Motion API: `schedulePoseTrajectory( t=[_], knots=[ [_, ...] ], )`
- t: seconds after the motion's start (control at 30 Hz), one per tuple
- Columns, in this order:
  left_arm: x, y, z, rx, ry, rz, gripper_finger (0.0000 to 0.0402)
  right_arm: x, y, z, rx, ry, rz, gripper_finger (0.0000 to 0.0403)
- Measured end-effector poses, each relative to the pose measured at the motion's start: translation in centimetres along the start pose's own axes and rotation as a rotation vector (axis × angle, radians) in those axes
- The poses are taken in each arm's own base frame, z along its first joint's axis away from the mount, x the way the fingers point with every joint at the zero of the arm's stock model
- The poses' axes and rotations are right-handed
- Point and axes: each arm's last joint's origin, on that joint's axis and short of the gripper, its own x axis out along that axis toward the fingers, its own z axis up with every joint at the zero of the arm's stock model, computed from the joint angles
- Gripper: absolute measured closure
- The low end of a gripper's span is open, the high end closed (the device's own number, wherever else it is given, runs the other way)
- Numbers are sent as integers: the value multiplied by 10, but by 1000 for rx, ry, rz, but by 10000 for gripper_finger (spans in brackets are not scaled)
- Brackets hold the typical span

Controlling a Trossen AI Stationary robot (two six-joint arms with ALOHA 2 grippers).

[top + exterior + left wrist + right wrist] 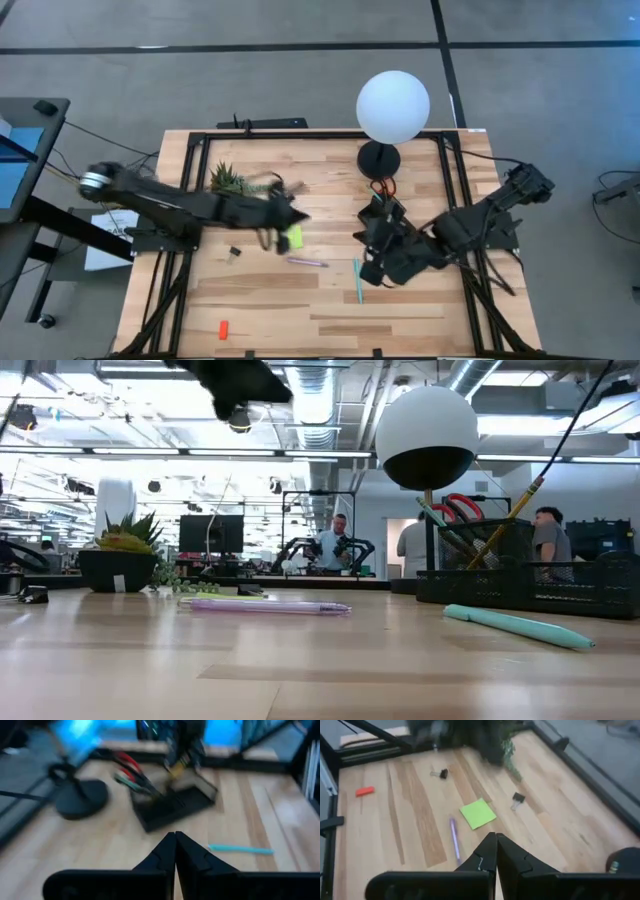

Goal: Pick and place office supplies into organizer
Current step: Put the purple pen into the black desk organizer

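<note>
My left gripper point(175, 851) hangs over mid-bench near the sticky pad point(478, 813), fingers pressed together and empty. The right gripper point(495, 852) waits by the organizer point(172, 805) toward the right edge, also pinched closed. The purple pen point(454, 838) and teal pen point(357, 279) lie loose between them; I judge both light, stiff and prone to roll, so I'd take one mid-barrel (the pad is flat, awkward to nip)

Two dark arms, tapered black jaws
</note>
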Motion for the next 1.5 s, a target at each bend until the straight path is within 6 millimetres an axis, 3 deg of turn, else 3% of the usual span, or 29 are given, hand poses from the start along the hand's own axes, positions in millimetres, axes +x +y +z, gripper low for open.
schedulePoseTrajectory(
  t=[0.2,0.3,0.4,0.53,0.67,0.77,0.87,1.0,1.33,1.5],
  knots=[
    [-90,27,25,-53,-116,18,401,-43,-8,-6,-39,-96,-9,403],
    [-125,36,27,-76,-176,1,401,-56,-13,-24,3,-188,-38,403],
    [-150,44,28,-111,-240,-5,401,-50,-13,-56,101,-262,-15,403],
    [-171,51,29,-141,-310,4,401,-20,-2,-92,205,-415,58,403],
    [-178,55,29,-157,-339,38,401,27,3,-110,233,-521,279,403],
    [-178,56,29,-162,-342,66,401,62,-2,-110,218,-649,464,403],
    [-176,55,29,-163,-338,70,401,98,-10,-109,179,-684,482,403],
    [-171,53,29,-161,-318,64,401,140,-11,-117,109,-580,446,403],
    [-162,50,23,-153,-237,66,401,189,17,-126,-31,-520,394,403],
    [-160,50,20,-184,-203,63,401,211,12,-127,43,-311,343,393]
  ],
)
